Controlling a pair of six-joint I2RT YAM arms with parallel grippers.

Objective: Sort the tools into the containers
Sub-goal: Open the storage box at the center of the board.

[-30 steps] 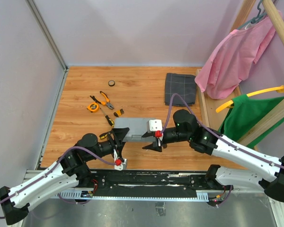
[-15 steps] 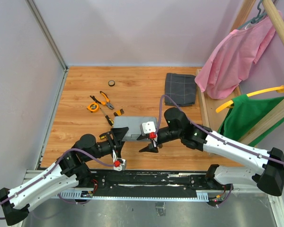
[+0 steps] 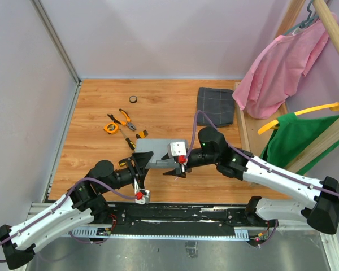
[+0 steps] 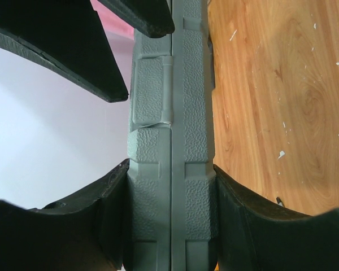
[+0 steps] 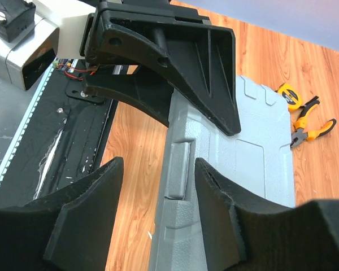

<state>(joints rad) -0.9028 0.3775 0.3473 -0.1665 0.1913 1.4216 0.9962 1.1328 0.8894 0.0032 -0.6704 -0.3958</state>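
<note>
The wooden desk [image 3: 96, 113] fills the enclosure floor, with a pink garment [image 3: 277, 68] and a green garment [image 3: 305, 141] hanging on a wooden rack at its right side. A dark grey checked folded cloth [image 3: 216, 105] lies at the far right of the desk.

The grey tool case [image 3: 158, 148] is held closed in the air above the front middle of the desk, between the two arms. The left pincer [image 3: 141, 165] is clamped on the case's left end. In the left wrist view its fingers [image 4: 96, 226] press against both faces, and the seam between lid and base runs straight between them. The right pincer [image 3: 174, 167] stands with its jaws apart, straddling the case's front edge around a moulded latch [image 5: 178, 169]. One finger is clear of the case, with bare wood showing between them.

The loose tools lie grouped on the desk just beyond the case's left end:
- orange-handled pliers [image 3: 124, 118]
- a round orange tape measure [image 3: 111, 128] just beside the pliers
- a screwdriver [image 3: 129, 143] close to the case's corner
- a short yellow-and-black tool [image 3: 142, 134], too small to identify

A small dark ring [image 3: 133, 99] lies farther back, apart from the rest.
</note>
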